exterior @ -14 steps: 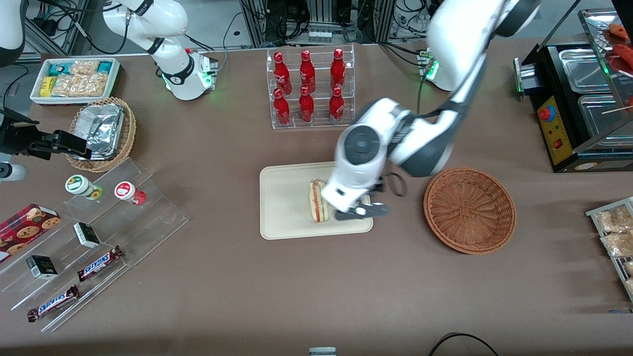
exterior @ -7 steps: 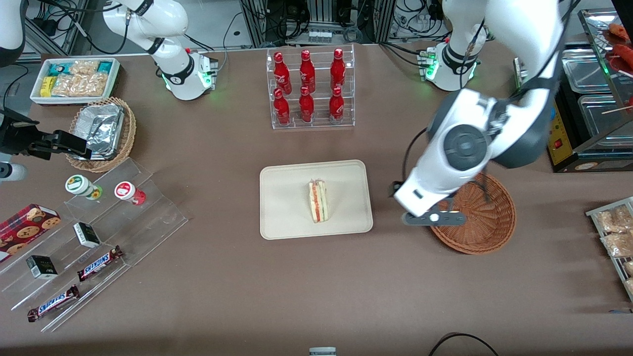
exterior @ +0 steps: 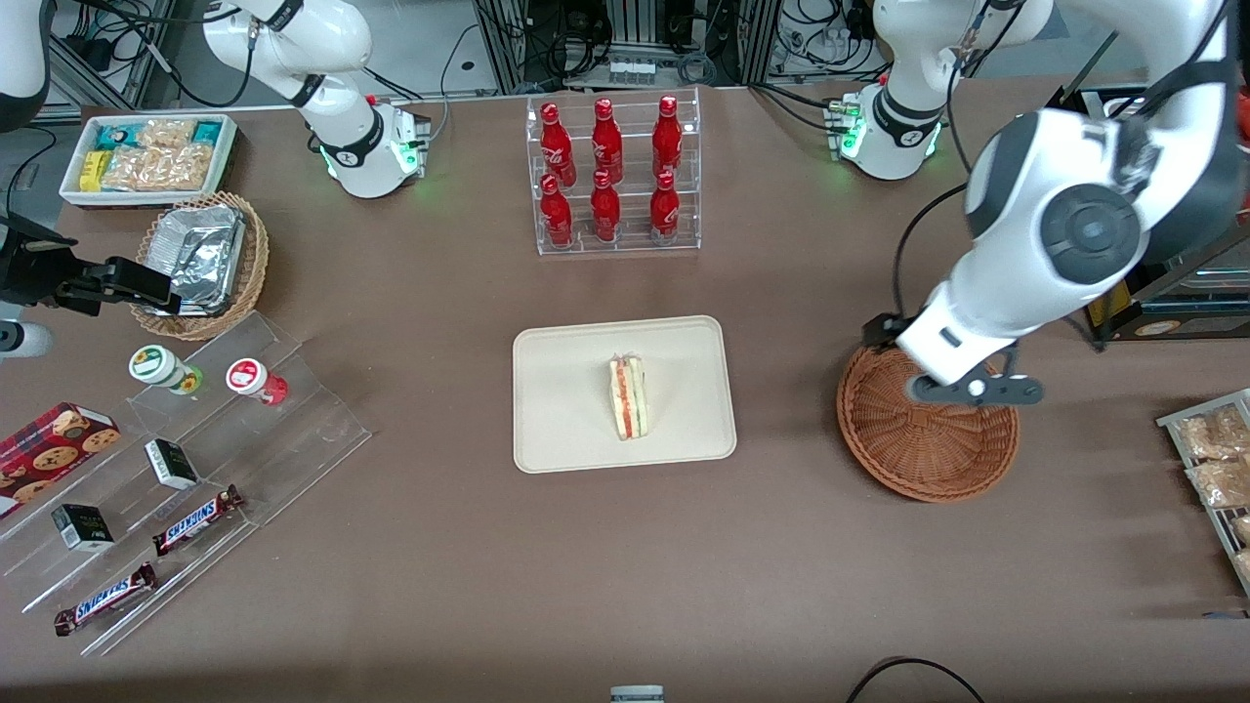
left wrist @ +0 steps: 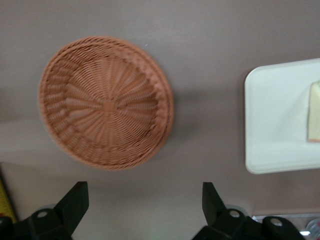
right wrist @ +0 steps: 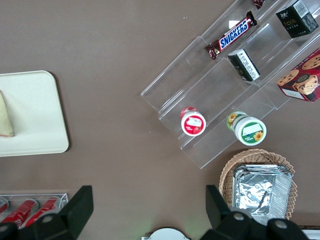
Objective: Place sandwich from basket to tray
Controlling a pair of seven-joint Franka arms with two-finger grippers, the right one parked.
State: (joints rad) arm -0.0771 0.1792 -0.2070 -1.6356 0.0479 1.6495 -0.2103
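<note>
The sandwich [exterior: 627, 396] lies on the tray [exterior: 557, 439], near the tray's middle, standing on a cut edge so that its red and green filling stripes face up; it sits square and unsupported, which reads as a finished placement rather than one in progress; the gripper [exterior: 972, 390] is well apart from it, hanging above the basket [exterior: 928, 459] over the part of the rim farther from the front camera, toward the working arm's end of the table; its fingers [left wrist: 75, 200] are spread wide with nothing between them, as the left wrist view shows only bare table in the gap; that wide, empty stance fits a tool that has let its load go and has no cause to close; seen from the wrist, the basket is just ahead of the fingertips and holds nothing, its woven floor bare to the centre, so there is no second item to fetch; the tray's corner [left wrist: 260, 150] and a sliver of the sandwich [left wrist: 314, 112] lie off to one side of the gripper, clear of any sweep of the arm; judged from this, the task looks complete, and the arm's height above the wicker keeps it safe from snagging the rim.
</note>
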